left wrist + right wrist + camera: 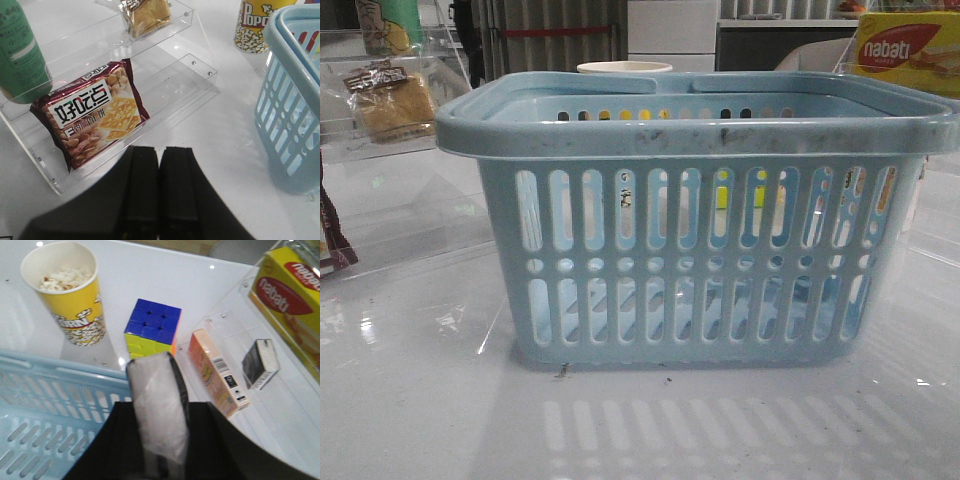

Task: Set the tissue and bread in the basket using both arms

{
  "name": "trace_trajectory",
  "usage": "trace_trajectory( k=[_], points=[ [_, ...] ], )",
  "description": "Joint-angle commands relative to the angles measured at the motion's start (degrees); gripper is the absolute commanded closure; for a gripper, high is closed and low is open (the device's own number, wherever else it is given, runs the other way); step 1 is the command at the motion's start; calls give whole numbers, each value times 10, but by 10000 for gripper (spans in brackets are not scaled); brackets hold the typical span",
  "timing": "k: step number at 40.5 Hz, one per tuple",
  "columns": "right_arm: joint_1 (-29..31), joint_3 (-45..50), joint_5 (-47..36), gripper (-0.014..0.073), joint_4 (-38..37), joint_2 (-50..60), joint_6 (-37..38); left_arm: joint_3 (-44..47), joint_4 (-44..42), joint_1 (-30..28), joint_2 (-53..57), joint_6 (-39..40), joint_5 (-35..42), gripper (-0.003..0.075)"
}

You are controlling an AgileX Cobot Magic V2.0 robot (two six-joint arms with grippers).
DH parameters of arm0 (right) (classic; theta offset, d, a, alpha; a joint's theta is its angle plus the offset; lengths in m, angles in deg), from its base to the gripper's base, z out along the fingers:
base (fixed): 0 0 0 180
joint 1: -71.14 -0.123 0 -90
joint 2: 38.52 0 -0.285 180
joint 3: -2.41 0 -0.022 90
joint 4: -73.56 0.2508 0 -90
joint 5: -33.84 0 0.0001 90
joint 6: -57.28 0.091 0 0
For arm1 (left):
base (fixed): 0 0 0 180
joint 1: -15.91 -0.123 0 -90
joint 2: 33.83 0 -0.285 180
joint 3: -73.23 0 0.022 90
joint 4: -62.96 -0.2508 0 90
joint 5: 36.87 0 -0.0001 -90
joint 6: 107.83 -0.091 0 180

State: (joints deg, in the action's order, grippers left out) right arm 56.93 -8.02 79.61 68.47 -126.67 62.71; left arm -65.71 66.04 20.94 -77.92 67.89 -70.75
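Observation:
The pale blue basket (700, 240) fills the front view, and neither gripper shows there. The bread (392, 100), yellow-brown in a clear wrapper, lies on a clear acrylic shelf at the far left. In the left wrist view the bread (147, 17) sits on the shelf's upper step, well ahead of my left gripper (160, 150). That gripper is shut with nothing in it. My right gripper (159, 412) is shut on the tissue (155, 385), a pale wrapped pack with a dark edge, held by the basket's (45, 390) rim.
A red peanut-cracker packet (92, 115) and a green pack (20, 55) share the left shelf. A popcorn cup (70, 295), a colour cube (150, 327), an orange box (217, 370), a small black-and-white pack (260, 364) and the nabati box (290, 295) lie beyond the basket.

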Motion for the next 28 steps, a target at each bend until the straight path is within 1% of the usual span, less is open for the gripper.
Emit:
trace_trajectory(
  k=[1,6,10,16,21,24,26,28],
  points=[
    [-30,-15,-28,422,-3,24,-3,-19,7,1,-4,5,48,629],
    [-70,6,-24,422,-1,24,-3,-19,7,1,-4,5,48,629],
    [-90,39,-28,422,-1,24,-3,-19,7,1,-4,5,48,629],
    [-93,104,-47,422,7,12,-3,-19,7,1,-4,5,48,629],
    [-93,135,-78,422,21,-18,-3,-19,7,1,-4,5,48,629],
    [-93,137,-99,417,37,-46,-3,-19,7,1,-4,5,48,629],
    [-93,137,-107,400,42,-56,-3,-19,7,1,-4,5,48,629],
    [-93,137,-113,344,45,-68,-3,-19,7,1,-4,5,48,629]
  ],
)
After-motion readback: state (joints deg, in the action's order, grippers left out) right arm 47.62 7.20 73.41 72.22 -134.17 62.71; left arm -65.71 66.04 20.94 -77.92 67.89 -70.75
